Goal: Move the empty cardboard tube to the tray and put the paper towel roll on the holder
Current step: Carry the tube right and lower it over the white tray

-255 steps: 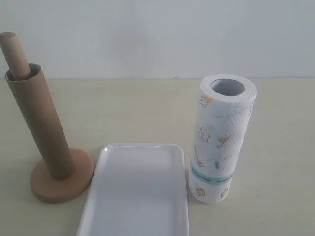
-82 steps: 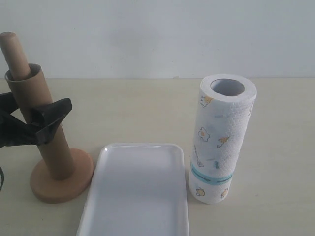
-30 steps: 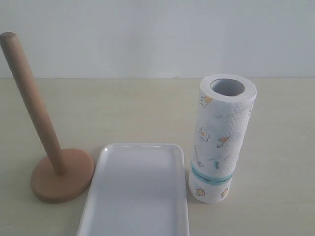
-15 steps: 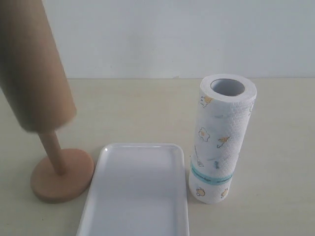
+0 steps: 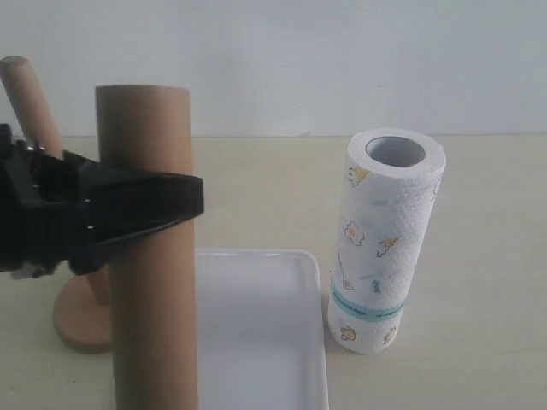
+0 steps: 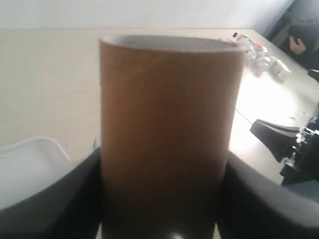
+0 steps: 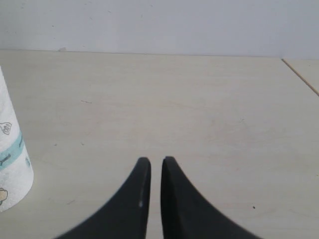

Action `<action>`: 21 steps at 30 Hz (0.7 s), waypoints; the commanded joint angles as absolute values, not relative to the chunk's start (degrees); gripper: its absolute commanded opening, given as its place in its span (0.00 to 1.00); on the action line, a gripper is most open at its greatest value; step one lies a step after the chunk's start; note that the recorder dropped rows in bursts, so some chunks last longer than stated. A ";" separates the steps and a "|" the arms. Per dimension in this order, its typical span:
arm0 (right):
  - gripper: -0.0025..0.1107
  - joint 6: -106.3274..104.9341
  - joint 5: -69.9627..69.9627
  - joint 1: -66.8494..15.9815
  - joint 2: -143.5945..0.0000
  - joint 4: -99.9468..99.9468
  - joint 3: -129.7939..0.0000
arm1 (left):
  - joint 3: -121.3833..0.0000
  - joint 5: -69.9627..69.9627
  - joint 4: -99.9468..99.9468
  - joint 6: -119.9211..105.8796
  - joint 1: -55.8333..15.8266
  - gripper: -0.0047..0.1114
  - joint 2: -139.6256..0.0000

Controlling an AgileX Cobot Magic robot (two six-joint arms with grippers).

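- Your left tool [image 5: 159, 205] is clamped on the empty cardboard tube [image 5: 147, 137], one black finger on each side of it, at about the middle of the stretch you can see.
- In the left wrist view the tube [image 6: 169, 109] stands upright between the fingers [image 6: 251, 199] of the left tool [image 6: 162, 209] and rises well above them, with its open rim at the top.
- Below the left tool the tube runs out of the exterior view, so you cannot tell whether its lower end touches anything.
- The tray [image 5: 273, 342] lies flat on the tabletop [image 5: 479, 256], below the left tool and out past its fingertips. The tube covers one end of it from the exterior camera. One rounded corner of the tray [image 6: 25, 164] shows beside the tool in the left wrist view.
- The holder [image 5: 73, 320] stands behind the left tool. Its base sits below the tool body and its dowel top rises above it, clear of the tube.
- The paper towel roll [image 5: 385, 248] stands upright on the tabletop, well beyond the left tool's tip and just past the far side of the tray.
- Your right tool [image 7: 154, 162] holds nothing. Its jaws stand almost together, with only a thin slit between them.
- The roll [image 7: 10, 149] is off to one side of the right tool, apart from it, with bare tabletop [image 7: 199, 99] straight ahead of the tips.
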State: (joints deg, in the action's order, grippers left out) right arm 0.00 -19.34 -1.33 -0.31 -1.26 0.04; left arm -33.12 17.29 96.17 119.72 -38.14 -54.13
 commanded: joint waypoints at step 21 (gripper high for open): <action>0.09 0.00 -19.11 -1.22 0.00 -1.56 0.00 | -45.35 4.39 83.92 120.39 -39.86 0.08 -88.76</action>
State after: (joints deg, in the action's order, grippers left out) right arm 0.00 -19.34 -1.33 -0.31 -1.26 0.04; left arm -45.01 1.32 85.80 119.92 -40.92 -86.94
